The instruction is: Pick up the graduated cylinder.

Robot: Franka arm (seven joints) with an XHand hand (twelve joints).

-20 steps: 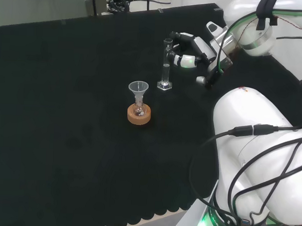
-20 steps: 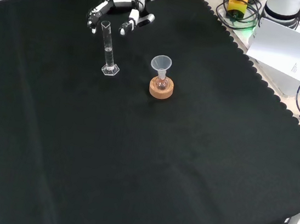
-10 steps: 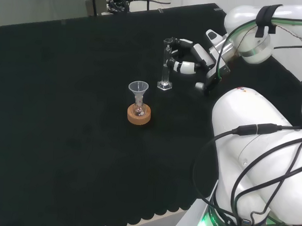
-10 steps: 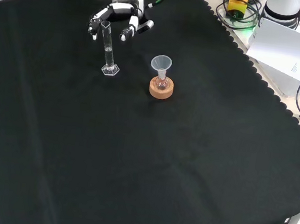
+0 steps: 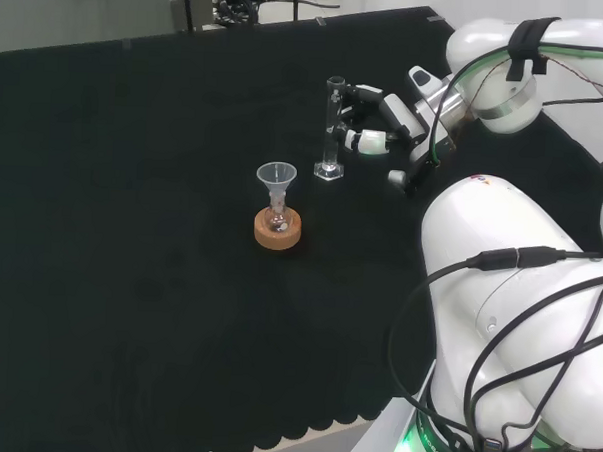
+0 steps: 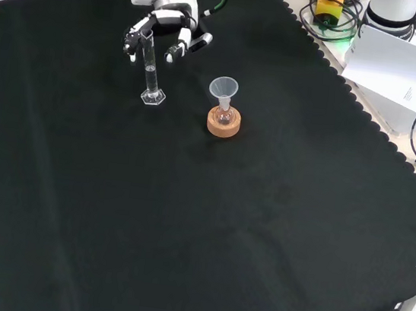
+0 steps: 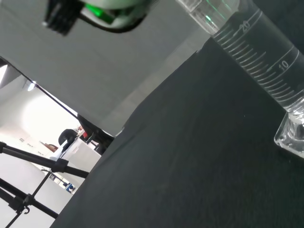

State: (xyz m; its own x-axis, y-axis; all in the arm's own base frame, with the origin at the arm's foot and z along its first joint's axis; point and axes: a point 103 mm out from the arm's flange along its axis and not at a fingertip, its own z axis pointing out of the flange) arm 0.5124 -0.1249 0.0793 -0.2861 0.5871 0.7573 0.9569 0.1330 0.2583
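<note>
Black-and-white hand point(image 6: 164, 23) half-curled around upright graduated cylinder point(image 6: 151, 71)

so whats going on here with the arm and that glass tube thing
The white arm has brought its hand up to the upper part of a clear graduated cylinder, which stands upright on its base on the black cloth. The fingers are spread on either side of the tube but have not closed round it, and the cylinder is not lifted yet. Beside it in the front view, a small flask with a funnel in its neck sits in a cork ring, untouched.
</note>
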